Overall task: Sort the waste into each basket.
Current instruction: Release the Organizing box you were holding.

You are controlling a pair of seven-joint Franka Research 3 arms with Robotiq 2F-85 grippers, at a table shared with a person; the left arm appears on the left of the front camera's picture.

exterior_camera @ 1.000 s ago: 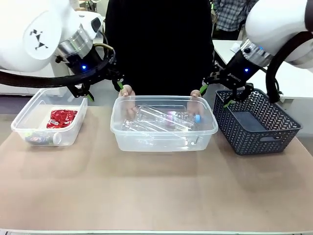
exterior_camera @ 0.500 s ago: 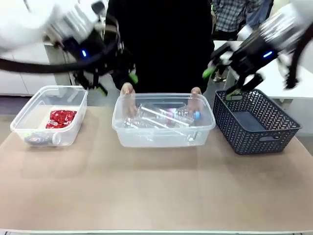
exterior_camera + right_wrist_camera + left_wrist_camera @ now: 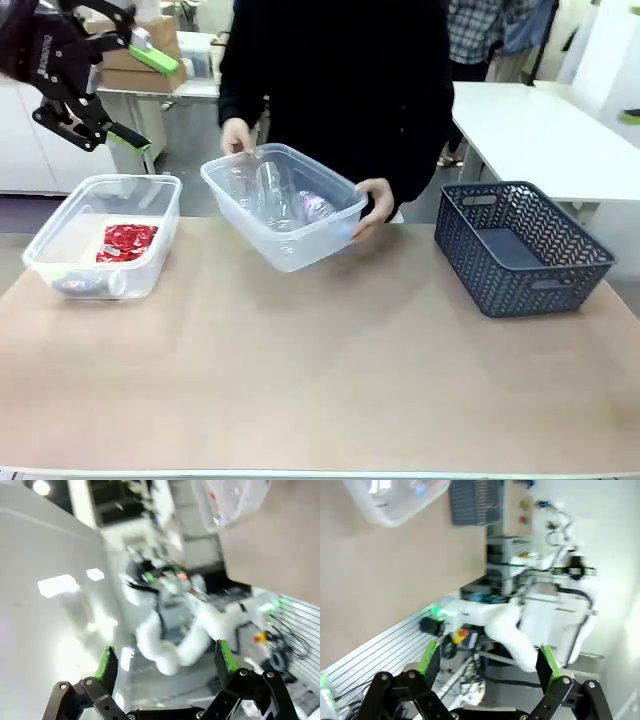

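Two transparent rectangular plastic tubs with rolled rims: one on the table (image 3: 150, 235) just below the left claw (image 3: 140, 98), the other (image 3: 330, 215) lifted and tilted, well to that claw's right. One crumpled shiny red wrapper (image 3: 126, 241) lies in the tub beneath the claw, with one small can-like piece (image 3: 80, 285) beside it. The tilted tub holds crushed clear plastic bottles (image 3: 272, 195), at least two, though their exact count cannot be told. One dark blue lattice-pattern plastic basket (image 3: 560, 270) stands far right of the claw. Two hands of a person grip the tilted tub, one (image 3: 236, 135) on each (image 3: 372, 203) side.
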